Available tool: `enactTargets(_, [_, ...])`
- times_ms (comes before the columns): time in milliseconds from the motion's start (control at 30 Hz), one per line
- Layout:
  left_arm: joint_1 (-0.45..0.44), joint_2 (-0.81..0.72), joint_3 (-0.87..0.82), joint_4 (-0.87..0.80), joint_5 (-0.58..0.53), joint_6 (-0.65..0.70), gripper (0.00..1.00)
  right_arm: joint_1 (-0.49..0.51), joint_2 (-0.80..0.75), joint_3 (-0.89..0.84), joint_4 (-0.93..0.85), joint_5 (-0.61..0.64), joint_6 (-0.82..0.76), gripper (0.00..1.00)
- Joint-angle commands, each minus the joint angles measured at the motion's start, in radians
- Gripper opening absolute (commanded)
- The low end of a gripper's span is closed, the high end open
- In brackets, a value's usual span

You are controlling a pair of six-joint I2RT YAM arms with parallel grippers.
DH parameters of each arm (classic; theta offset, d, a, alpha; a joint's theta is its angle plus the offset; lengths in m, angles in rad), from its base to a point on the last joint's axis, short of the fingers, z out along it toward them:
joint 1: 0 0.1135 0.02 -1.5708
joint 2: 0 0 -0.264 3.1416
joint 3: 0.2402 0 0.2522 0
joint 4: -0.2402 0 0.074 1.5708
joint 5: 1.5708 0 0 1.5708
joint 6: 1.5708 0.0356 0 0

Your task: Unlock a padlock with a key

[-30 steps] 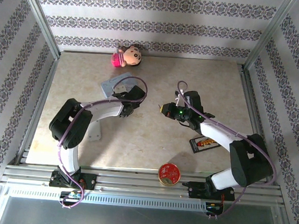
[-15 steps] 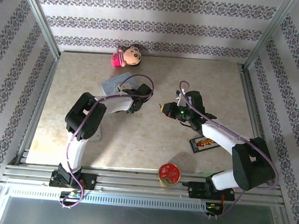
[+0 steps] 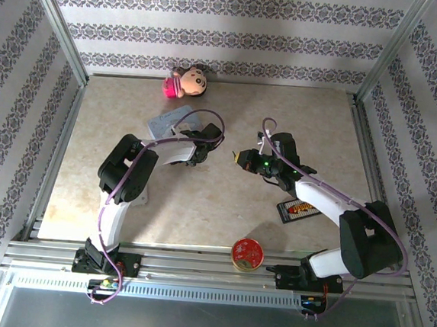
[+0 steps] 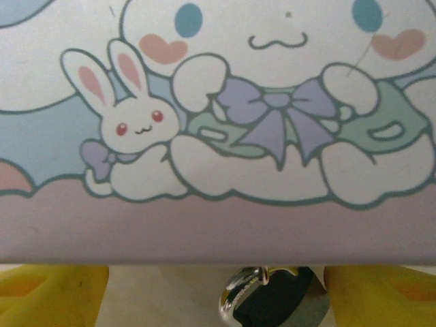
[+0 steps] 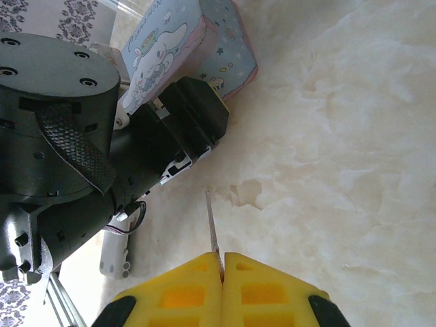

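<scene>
At six o'clock in your left wrist view, the padlock sits on the tabletop. Its metal loop is toward nine o'clock, and the pale blue box is just beside it at twelve. Your left gripper stands released around it, with yellow fingers at nine and three, the nine o'clock one clear of the lock. From above, your right gripper hangs at three o'clock of the left, near but apart. It is clenched on the key, whose thin blade points toward the left arm. A black card lies at five o'clock of it.
</scene>
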Motion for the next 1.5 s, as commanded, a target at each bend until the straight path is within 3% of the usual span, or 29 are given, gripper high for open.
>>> enactTargets(0, [-0.011,-0.015,-0.021,-0.057,-0.025,-0.037,0.81,-0.013,-0.014,-0.011,0.015,-0.012,0.002,0.0])
enactTargets(233, [-0.011,-0.055,-0.057,-0.022,-0.005,-0.03,0.71,-0.006,-0.015,-0.018,0.017,-0.009,0.002,0.0])
enactTargets(467, [-0.011,-0.028,-0.009,0.002,0.007,0.019,0.79,-0.005,-0.024,-0.022,0.018,-0.004,0.001,0.0])
enactTargets(1467, [0.032,0.028,-0.012,0.078,0.051,0.058,0.58,-0.006,-0.052,-0.038,0.01,0.002,-0.002,0.0])
